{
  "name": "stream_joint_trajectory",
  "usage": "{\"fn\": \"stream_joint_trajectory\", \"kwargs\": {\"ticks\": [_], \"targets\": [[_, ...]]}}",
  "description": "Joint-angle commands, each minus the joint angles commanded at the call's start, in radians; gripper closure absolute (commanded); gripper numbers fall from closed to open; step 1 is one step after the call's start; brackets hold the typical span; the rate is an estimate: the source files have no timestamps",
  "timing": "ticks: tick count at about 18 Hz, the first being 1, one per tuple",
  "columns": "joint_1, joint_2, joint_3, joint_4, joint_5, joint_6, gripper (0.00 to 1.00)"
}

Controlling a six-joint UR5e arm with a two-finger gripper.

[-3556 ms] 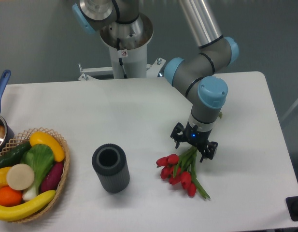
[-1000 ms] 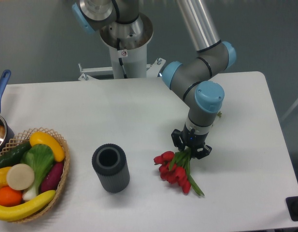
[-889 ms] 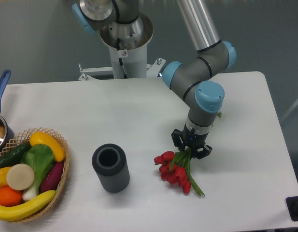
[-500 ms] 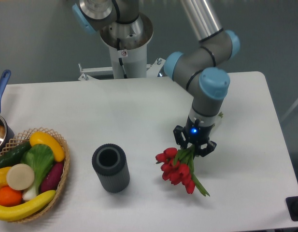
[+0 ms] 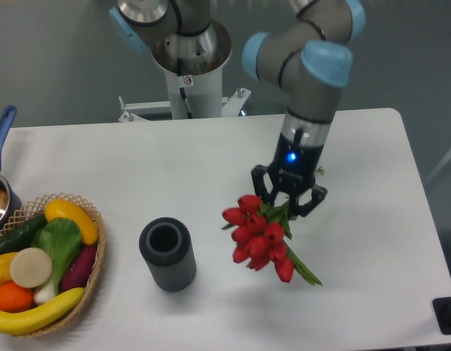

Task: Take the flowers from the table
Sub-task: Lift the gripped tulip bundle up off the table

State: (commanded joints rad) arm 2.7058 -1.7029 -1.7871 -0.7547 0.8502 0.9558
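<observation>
Flowers (image 5: 258, 238) are in my grip, red buds hanging toward the camera and a green stem end trailing low on the near side! Landmark is the dark ribbed cylinder (image 5: 167, 255) standing on the table (image 5: 371, 153): the bunch hangs just to its right, apart from it, and judging by the shadow on the white top below, it looks clear of the surface. Straight behind the buds sits my gripper (image 5: 287, 201), fingers clamped on the stems up near where they gather, blue light glowing on the wrist above. Far to the left of the cylinder, a wicker basket (image 5: 93, 219) of fruit and vegetables, and behind that a pan with a blue handle (image 5: 2, 131) at the edge. Now the risks, as I judge them: I hold thin stems and the heavy heads dangle off to one side, so a quick swing could let stems slide through my fingers or pull one loose from the bunch. Drifting left could brush buds against the cylinder.
</observation>
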Motion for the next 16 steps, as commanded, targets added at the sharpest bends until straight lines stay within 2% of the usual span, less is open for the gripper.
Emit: {"fn": "stream_joint_trajectory", "kwargs": {"ticks": [3,7,16], "targets": [[0.043,0.042,-0.009,0.000,-0.120,-0.043,0.61],[0.088,0.048,-0.015,0.000,-0.242,-0.051,0.61],[0.108,0.051,-0.022,0.002,-0.306,-0.051,0.61]]}}
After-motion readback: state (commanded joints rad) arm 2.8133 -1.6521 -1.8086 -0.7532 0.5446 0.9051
